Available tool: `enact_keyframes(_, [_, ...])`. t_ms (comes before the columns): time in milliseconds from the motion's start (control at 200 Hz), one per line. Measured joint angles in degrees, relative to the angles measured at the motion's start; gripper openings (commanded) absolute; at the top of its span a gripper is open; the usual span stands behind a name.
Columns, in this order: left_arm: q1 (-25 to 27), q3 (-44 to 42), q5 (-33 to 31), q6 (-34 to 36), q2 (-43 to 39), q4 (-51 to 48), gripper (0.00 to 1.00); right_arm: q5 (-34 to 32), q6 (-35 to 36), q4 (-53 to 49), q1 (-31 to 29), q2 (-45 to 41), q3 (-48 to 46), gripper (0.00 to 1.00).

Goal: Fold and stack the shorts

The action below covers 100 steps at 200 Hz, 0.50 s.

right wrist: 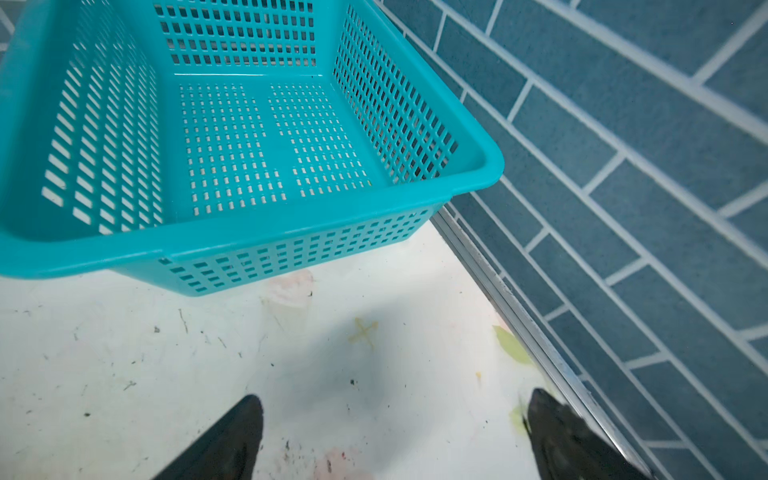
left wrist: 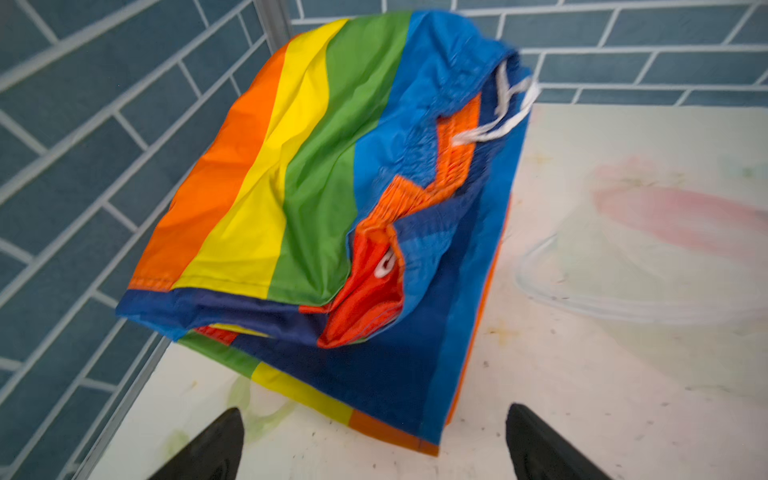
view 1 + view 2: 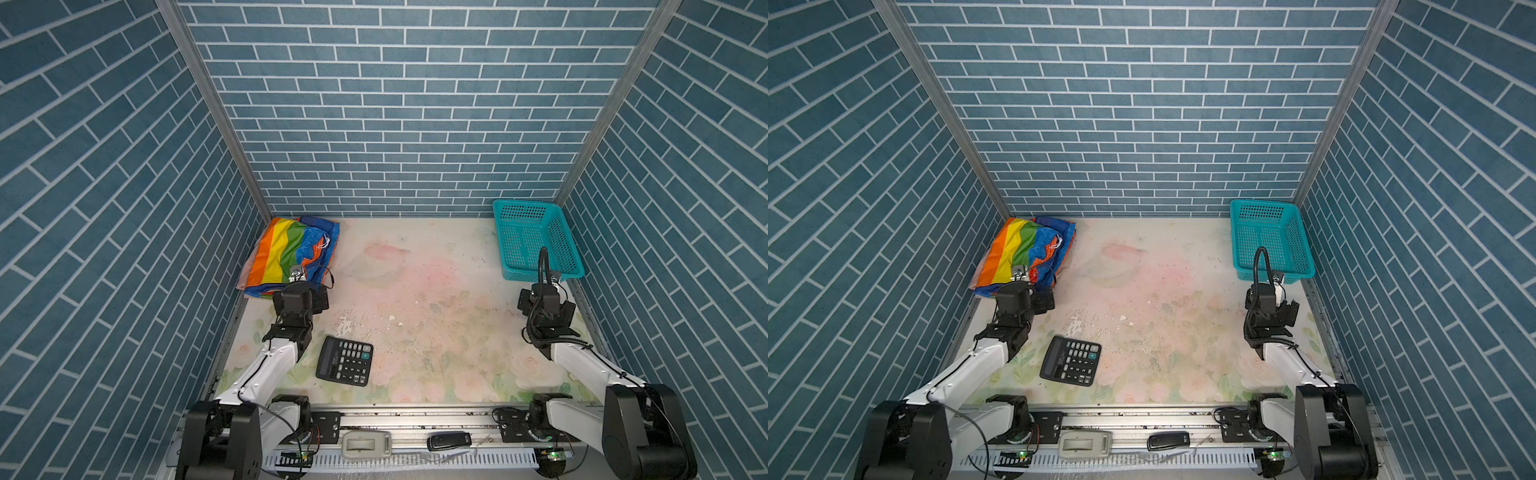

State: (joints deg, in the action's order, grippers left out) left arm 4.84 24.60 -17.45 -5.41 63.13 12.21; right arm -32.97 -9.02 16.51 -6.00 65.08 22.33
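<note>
The rainbow-striped shorts point(image 3: 291, 251) point(image 3: 1025, 251) point(image 2: 332, 199) lie folded in the far left corner, against the side wall, with a white drawstring on top. A salmon-pink cloth edge point(image 3: 246, 276) pokes out beneath them on the wall side. Any beige shorts are hidden. My left gripper point(image 2: 376, 419) is open and empty just short of the near edge of the shorts; in both top views its wrist point(image 3: 299, 299) hides the fingers. My right gripper point(image 1: 397, 397) hangs open and empty over bare table in front of the teal basket point(image 1: 249, 247).
The teal mesh basket point(image 3: 540, 276) point(image 3: 1275, 274) stands empty in the far right corner. A black calculator point(image 3: 344, 360) point(image 3: 1070, 360) lies near the left arm. Blue brick walls close three sides. A beige device point(image 3: 365, 444) and a black one point(image 3: 449, 440) rest on the front rail.
</note>
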Motion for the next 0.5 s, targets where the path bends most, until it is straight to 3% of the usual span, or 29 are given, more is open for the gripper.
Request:
enact_keyframes(220, [-0.48,-1.7,-2.38,3.43,13.51,15.82,1.0,0.94,2.21,17.03,0.0,4.33,-3.87,0.99])
enact_keyframes(500, [-1.86,-2.12,2.73,5.84,23.58,31.23,1.0,6.38,5.14,35.1,0.0,13.29,-8.46,0.99])
